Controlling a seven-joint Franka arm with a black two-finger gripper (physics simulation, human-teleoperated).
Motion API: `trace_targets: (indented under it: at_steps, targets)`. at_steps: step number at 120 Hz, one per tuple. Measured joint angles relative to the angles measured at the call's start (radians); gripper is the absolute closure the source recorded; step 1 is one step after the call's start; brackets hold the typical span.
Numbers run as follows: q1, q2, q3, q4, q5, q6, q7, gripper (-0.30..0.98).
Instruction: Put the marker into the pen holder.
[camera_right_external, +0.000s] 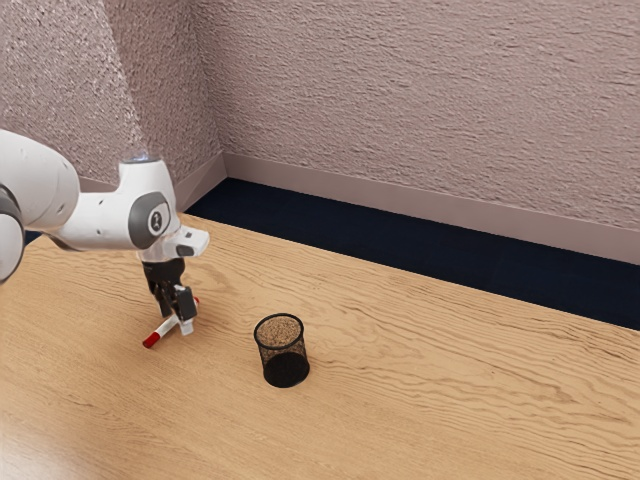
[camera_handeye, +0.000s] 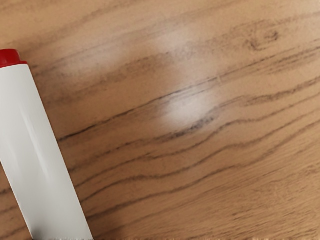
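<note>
My gripper (camera_right_external: 177, 316) is low over the table at the exterior view's left, its fingers apart and pointing down around the marker's middle. The marker (camera_right_external: 166, 327) has a white body and red ends and lies slanted on the wood, partly hidden by a finger. Large in the wrist view, the white marker (camera_handeye: 40, 150) shows one red end. The pen holder (camera_right_external: 283, 350), a black mesh cup, stands upright, apart from the gripper, near the exterior view's middle. Whether either finger touches the marker cannot be told.
The wooden table (camera_right_external: 440, 390) extends past the pen holder toward the exterior view's right. Beyond its far edge are a dark floor strip (camera_right_external: 400, 238) and a textured wall (camera_right_external: 430, 100).
</note>
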Motion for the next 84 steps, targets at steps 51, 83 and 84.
trace_targets:
  at_steps: [51,83,84]
  targets:
    - [-0.002,0.039,0.02,0.042,0.001,-0.004,-0.012,0.02]
    - [-0.005,0.042,0.02,0.052,0.001,-0.005,-0.02,0.35]
    - [-0.006,0.042,0.02,0.052,0.001,-0.005,-0.02,0.36]
